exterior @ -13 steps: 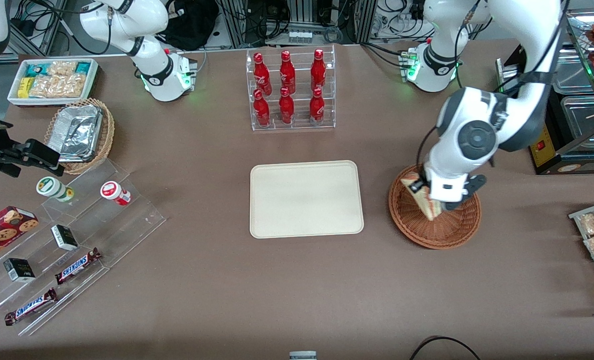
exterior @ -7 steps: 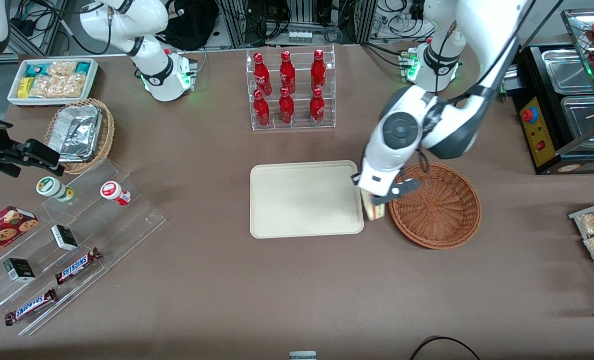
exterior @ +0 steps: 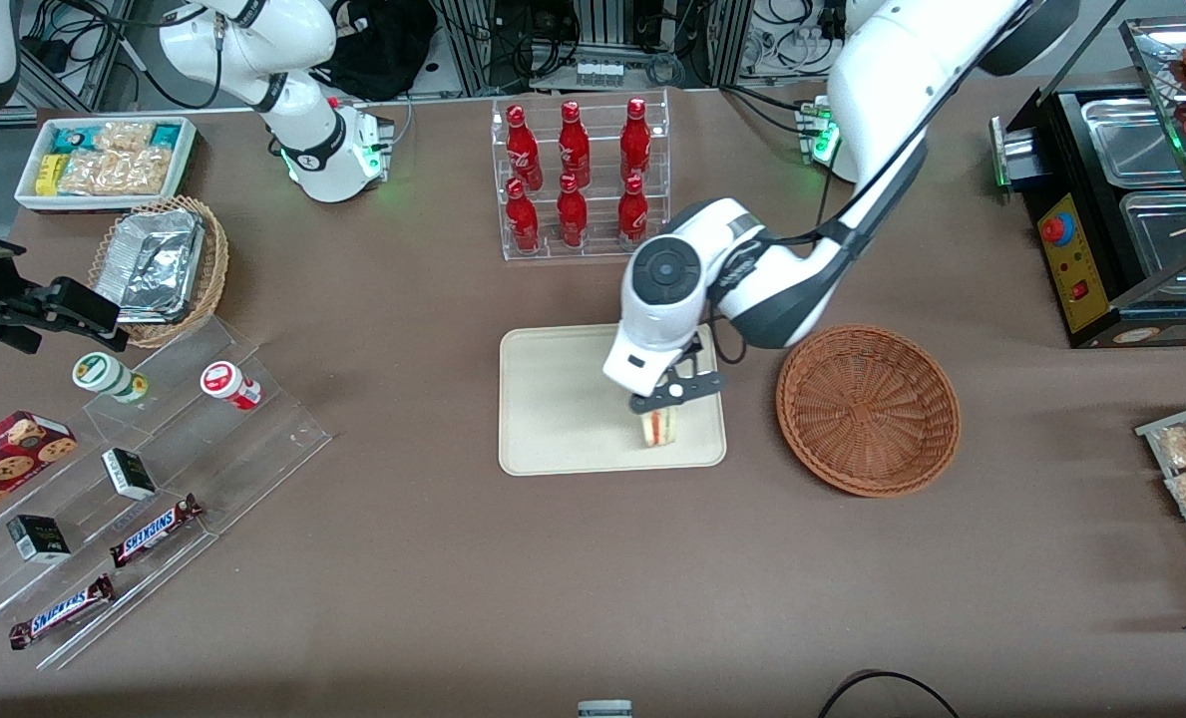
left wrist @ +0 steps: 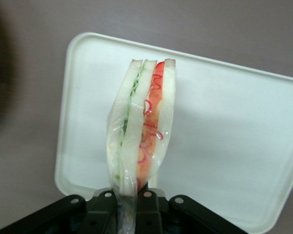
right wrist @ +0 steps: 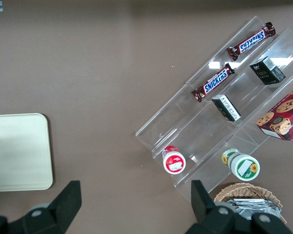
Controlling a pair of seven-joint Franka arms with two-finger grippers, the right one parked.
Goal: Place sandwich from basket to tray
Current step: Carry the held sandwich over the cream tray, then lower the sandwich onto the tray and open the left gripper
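Observation:
My left gripper (exterior: 664, 404) is shut on the sandwich (exterior: 657, 426), a plastic-wrapped wedge of pale bread with red and green filling. It holds the sandwich over the cream-beige tray (exterior: 563, 399), at the tray's corner nearest the front camera and nearest the basket; I cannot tell if it touches the tray. In the left wrist view the sandwich (left wrist: 140, 124) hangs from the gripper (left wrist: 132, 204) above the tray (left wrist: 224, 126). The round reddish-brown wicker basket (exterior: 867, 409) stands beside the tray, toward the working arm's end, with nothing in it.
A clear rack of red bottles (exterior: 579, 179) stands farther from the camera than the tray. A tan basket with foil trays (exterior: 159, 269), a white bin of snacks (exterior: 104, 160) and a clear stepped stand with snack bars (exterior: 124, 489) lie toward the parked arm's end.
The gripper has carried the sandwich out of the basket, sideways past the tray's edge, and now holds it over the tray. The basket is left bare.

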